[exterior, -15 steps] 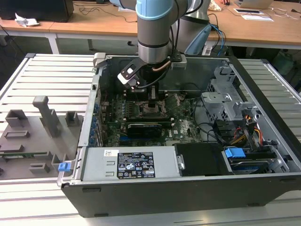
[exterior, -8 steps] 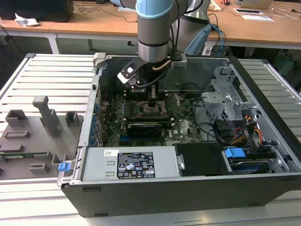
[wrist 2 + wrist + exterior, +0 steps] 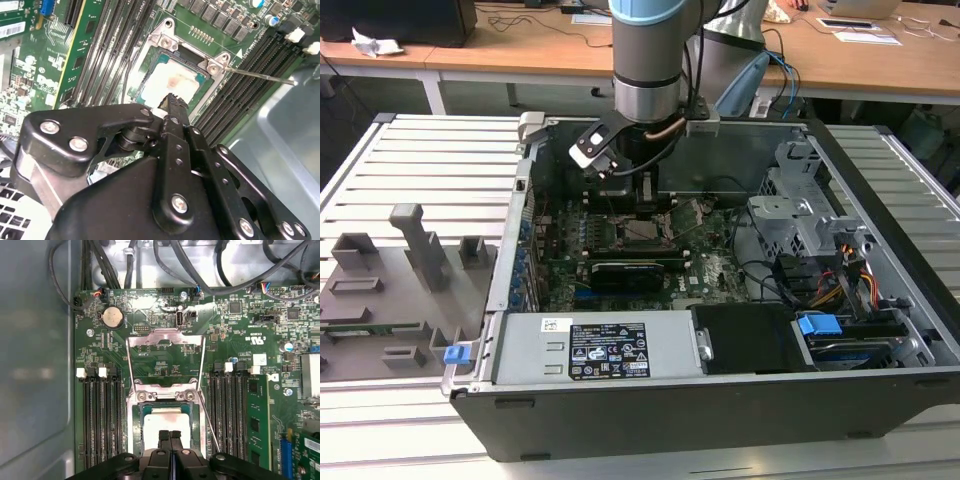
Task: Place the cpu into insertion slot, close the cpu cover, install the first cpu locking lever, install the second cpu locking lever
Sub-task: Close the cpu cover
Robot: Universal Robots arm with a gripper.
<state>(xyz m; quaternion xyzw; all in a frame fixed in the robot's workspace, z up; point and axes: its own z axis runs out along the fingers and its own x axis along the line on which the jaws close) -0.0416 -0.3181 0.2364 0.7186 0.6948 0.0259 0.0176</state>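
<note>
The cpu (image 3: 162, 420), a pale silver square, lies in the insertion slot (image 3: 141, 410) on the green board; the second wrist view has it as the cpu (image 3: 172, 80). My gripper (image 3: 170, 436) hangs just over the cpu's near edge with its black fingers (image 3: 172, 107) pressed together and nothing between them. The cpu cover (image 3: 165, 337) stands tipped up and open behind the slot. One thin locking lever (image 3: 209, 425) sticks out loose beside the slot, also seen as the lever (image 3: 260, 76). In the exterior view my gripper (image 3: 640, 200) is low inside the open computer case.
Black memory slots (image 3: 102, 420) flank the socket on both sides. A long black card (image 3: 635, 270) lies in front of it. Cables (image 3: 125, 260), a drive cage (image 3: 800, 215) and the case walls (image 3: 510, 260) hem in the board. A grey fixture tray (image 3: 390, 290) lies at the exterior view's left.
</note>
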